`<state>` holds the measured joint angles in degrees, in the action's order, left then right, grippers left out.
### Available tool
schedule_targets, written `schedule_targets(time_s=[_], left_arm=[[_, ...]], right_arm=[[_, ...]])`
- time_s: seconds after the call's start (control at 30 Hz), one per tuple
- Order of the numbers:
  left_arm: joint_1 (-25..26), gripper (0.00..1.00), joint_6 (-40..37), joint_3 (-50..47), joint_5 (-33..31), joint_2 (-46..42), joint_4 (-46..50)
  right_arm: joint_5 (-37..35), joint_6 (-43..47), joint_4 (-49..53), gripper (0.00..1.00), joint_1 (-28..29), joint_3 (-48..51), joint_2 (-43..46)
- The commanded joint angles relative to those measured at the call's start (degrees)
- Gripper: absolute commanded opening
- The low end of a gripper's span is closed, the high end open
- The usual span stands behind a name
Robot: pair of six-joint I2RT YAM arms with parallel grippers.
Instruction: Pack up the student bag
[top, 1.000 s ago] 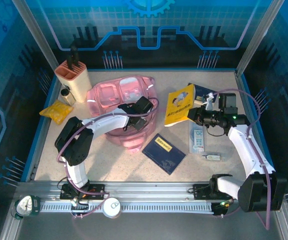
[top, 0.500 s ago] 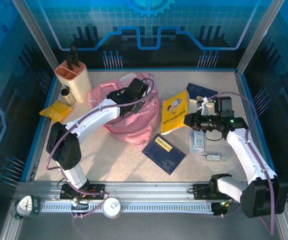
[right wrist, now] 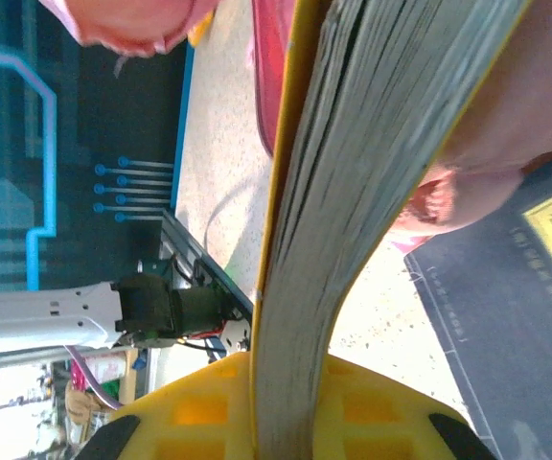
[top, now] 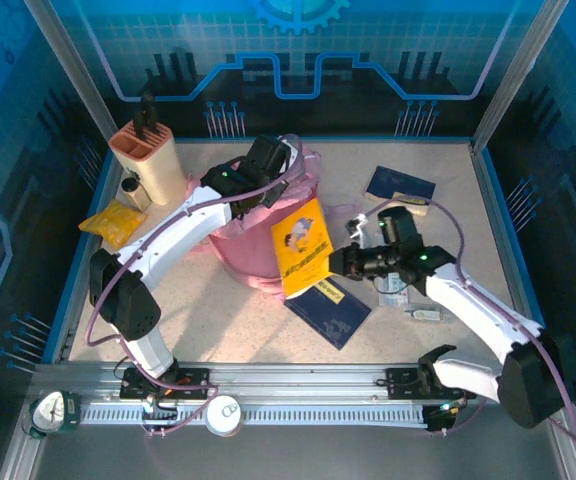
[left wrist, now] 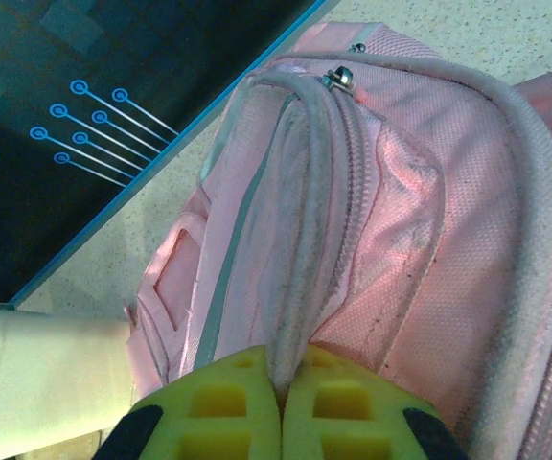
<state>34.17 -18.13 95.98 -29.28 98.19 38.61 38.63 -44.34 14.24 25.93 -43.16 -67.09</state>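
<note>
Top external view: the bag is seen propped up at the middle-left of the table, where a second ago it lay slumped and flat. Its upper edge has been hauled up and towards the far side by the left gripper. Over the same second the yellow book has been carried leftwards from its place well to the right of the bag, and it is now held upright just in front of the bag by the right gripper, above a dark blue booklet lying on the table. Left wrist view: the yellow pads of the left gripper are seen pressed together on a pale fold of the bag beside its zip, the fabric hanging taut from the pinch. Right wrist view: the right gripper is clamped on the lower edge of the yellow book, whose pages are seen edge-on; pink fabric of the bag is just beyond it. From this it is judged that the opening is being held up for loading and that the book is close to being inserted — though whether the mouth is wide enough cannot be told.
</note>
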Motion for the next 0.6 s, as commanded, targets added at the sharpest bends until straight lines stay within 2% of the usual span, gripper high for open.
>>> schedule_targets(time_s=[0.0, 0.1, 0.3, 0.37, 0.5, 0.57], left_arm=[[-0.1, 0.00, 0.3, 3.0, 0.8, -3.0, -5.0], [-0.1, 0.00, 0.3, 3.2, 0.8, -2.8, -4.8], [-0.1, 0.00, 0.9, 1.2, 2.0, -3.8, -4.6], [-0.1, 0.00, 0.8, 0.1, 2.1, -4.2, -5.5], [-0.1, 0.00, 0.8, 0.1, 2.5, -4.0, -5.7], [-0.1, 0.00, 0.6, 0.0, 2.2, -4.0, -5.7]], right_arm=[[-2.1, -4.7, -16.8, 0.03, 3.2, -1.4, -6.0], [-3.0, -3.3, -22.0, 0.02, 5.3, -6.8, -13.0], [-5.8, -1.7, -31.3, 0.02, 5.5, -12.7, -24.5], [-8.9, -0.8, -33.1, 0.04, 5.5, -14.1, -28.1], [-8.0, -2.8, -36.1, 0.04, 5.4, -21.3, -40.1], [-10.2, -2.3, -35.4, 0.06, 5.4, -23.7, -44.0]])
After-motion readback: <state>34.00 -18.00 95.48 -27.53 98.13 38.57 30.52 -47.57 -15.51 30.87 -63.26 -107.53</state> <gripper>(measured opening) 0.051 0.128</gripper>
